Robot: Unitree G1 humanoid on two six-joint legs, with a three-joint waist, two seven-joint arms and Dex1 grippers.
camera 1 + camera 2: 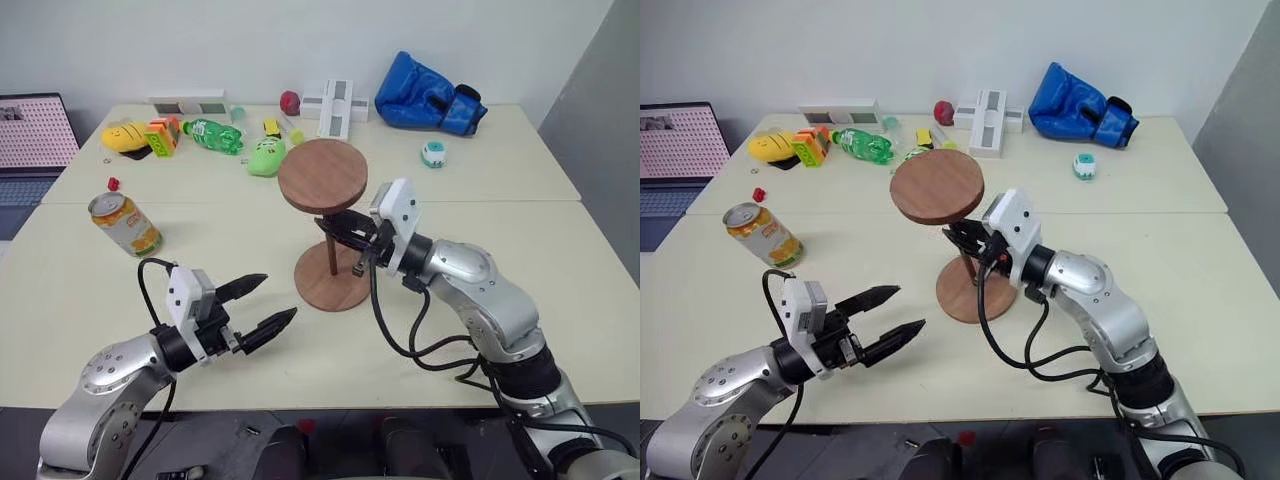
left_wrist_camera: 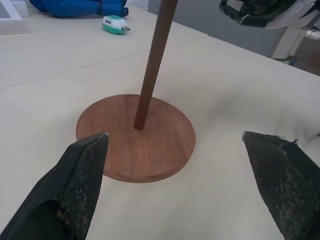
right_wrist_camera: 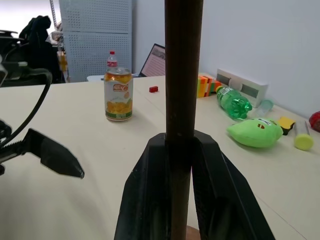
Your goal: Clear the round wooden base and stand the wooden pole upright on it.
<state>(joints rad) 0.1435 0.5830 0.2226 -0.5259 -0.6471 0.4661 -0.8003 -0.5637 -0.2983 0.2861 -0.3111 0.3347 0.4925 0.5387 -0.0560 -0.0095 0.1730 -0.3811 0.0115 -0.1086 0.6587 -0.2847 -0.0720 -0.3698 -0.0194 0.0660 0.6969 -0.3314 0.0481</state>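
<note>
Holding the pole [image 1: 329, 250] near upright, rod tip set at the centre of the base [image 1: 331, 279], its fixed disc up top. Right gripper [image 1: 348, 236] is clamped on the rod a bit below that disc, jaws shut tight around it, rod running straight up between them in the right wrist view. Base lies flat on the table [image 1: 480, 250], directly under those jaws, nothing else on it, so the clearing part looks done. Rod tip meets the base at the hole spot; can't tell if it's fully seated or just resting. Pole leans slightly, not released yet. Left: seat it, let go, check it stands alone.

Left gripper [image 1: 258, 305] hangs low beside the base, jaws spread wide, empty; base sits just ahead of and between its fingertips [image 2: 85, 170], not touching. Looks ready to steady the base.

Further out, well apart from both jaws: can [image 1: 124, 222], green bottle [image 1: 213, 136], blue glove [image 1: 428, 94].
</note>
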